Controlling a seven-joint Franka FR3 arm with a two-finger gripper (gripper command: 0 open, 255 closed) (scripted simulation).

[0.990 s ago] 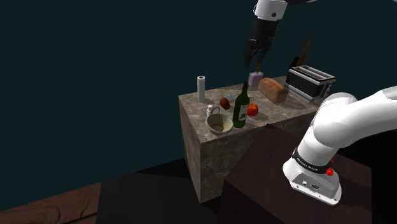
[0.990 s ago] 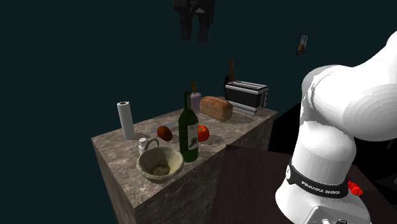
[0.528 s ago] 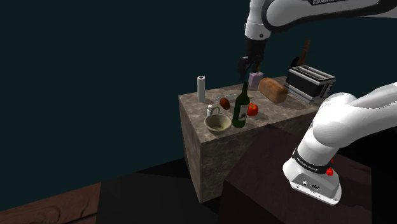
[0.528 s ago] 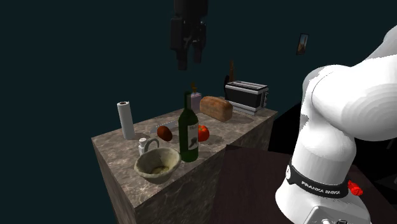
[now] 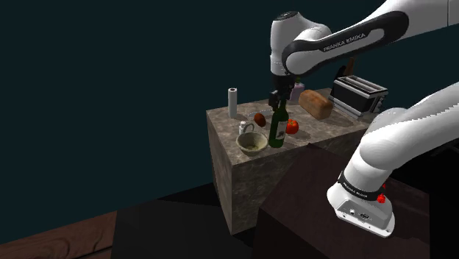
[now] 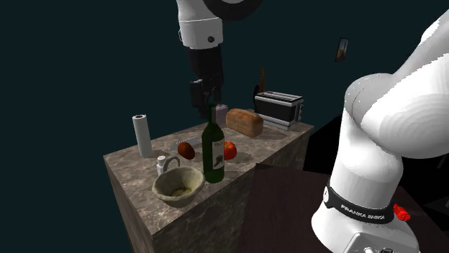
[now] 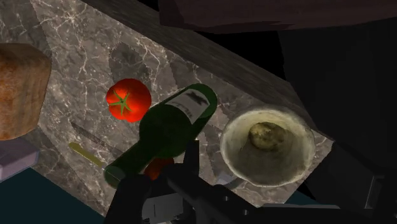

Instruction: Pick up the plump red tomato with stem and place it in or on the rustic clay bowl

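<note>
On the stone-patterned counter (image 5: 237, 173), the red tomato (image 5: 292, 126) lies untouched at three o'clock of the green bottle (image 5: 277, 126) in the shoulder view, while the pale bowl (image 5: 248, 150) stands at eight o'clock of that bottle (a brownish lump (image 7: 264, 135) already lies in it). The gripper (image 5: 278, 101) hangs at twelve o'clock of the bottle, just above its neck, without the tomato; whether it is wide or narrow cannot be told. By my reading nothing is done yet: reach, grasp, lift and placement all remain.
</note>
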